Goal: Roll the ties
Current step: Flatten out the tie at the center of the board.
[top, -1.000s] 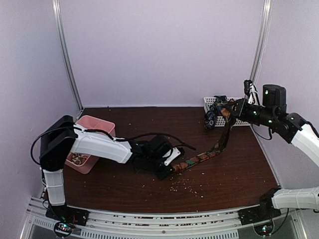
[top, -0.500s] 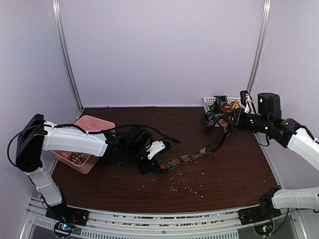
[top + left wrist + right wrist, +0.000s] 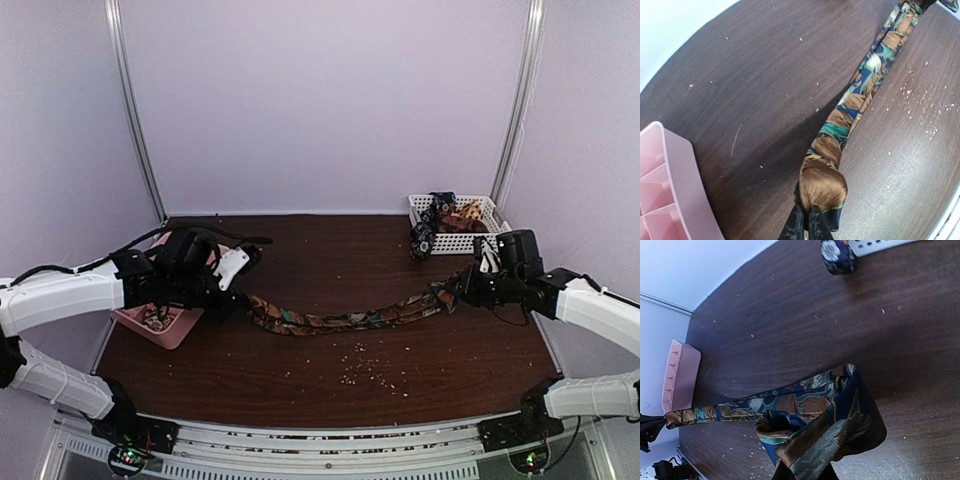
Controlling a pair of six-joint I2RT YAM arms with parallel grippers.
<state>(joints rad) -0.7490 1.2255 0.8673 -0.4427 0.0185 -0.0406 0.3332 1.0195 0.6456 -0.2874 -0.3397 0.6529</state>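
A long tie (image 3: 350,320) patterned in brown, teal and dark blue stretches across the dark table between my two grippers. My left gripper (image 3: 238,300) is shut on its narrow brown end (image 3: 823,186) next to the pink box. My right gripper (image 3: 458,293) is shut on the wide end, which is folded into a loose loop (image 3: 840,430). The tie hangs in a slack curve above the table. More ties (image 3: 440,215) lie bunched in the white basket (image 3: 490,240), with a dark blue coil (image 3: 837,255) hanging at its front edge.
A pink compartment box (image 3: 185,325) sits at the left beside my left arm; it also shows in the left wrist view (image 3: 665,185). Pale crumbs (image 3: 365,372) are scattered on the table's front middle. The white basket stands at the back right.
My left gripper has pulled the tie's narrow end far left to the pink box. My right gripper has come down and forward from the basket with the wide end. The tie is now stretched out.
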